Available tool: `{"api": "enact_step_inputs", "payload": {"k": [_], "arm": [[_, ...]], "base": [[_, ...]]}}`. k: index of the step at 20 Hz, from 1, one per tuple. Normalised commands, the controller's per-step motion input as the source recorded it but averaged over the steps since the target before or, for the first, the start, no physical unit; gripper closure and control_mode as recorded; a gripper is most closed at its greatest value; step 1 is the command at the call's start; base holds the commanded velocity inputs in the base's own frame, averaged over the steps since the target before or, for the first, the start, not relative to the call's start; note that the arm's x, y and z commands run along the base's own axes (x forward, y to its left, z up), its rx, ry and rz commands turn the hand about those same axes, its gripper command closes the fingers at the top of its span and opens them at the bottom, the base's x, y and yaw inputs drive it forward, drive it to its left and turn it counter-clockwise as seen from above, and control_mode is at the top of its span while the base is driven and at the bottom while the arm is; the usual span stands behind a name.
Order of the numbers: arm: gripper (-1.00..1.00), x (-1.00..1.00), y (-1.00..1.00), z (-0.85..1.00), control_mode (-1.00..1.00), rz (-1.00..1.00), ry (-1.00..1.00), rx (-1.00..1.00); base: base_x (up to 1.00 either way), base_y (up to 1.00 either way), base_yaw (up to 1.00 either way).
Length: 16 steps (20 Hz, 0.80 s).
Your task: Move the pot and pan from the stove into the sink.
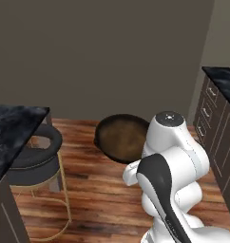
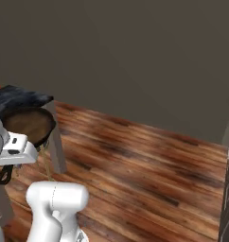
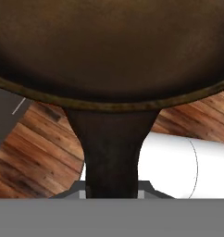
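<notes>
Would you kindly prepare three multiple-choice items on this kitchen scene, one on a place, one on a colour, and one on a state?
1. Where is the pan?
A. In the air above the wooden floor
B. Flat on the black marbled counter
C. On the stool

2. What colour is the pan's inside?
A. Shiny silver
B. Dark brown
C. White

3. In what state is the pincer?
A. Wide open, holding nothing
B. Shut on the pan's handle
C. Shut on a knob

Answers:
1 A: both base views show floorboards beneath it.
2 B: the hand view shows a brown bowl with a dark rim.
3 B: the hand view shows the handle running down into the pincer.
</notes>
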Motion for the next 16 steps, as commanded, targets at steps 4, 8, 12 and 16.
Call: {"api": "enact_step_inputs", "payload": {"k": [4, 8, 12, 16], "arm": [[1.00, 0.00, 0.00, 0.00, 1.00, 0.00, 0.00, 0.00], [1.00, 0.00, 0.00, 0.00, 1.00, 0.00, 0.00, 0.00], [1.00, 0.00, 0.00, 0.00, 1.00, 0.00, 0.00, 0.00], [1.00, 0.00, 0.00, 0.00, 1.00, 0.00, 0.00, 0.00]], "base": [[-0.22, -0.09, 0.46], [-0.22, -0.08, 0.46], [-0.20, -0.06, 0.47], [-0.19, -0.06, 0.47]]}}
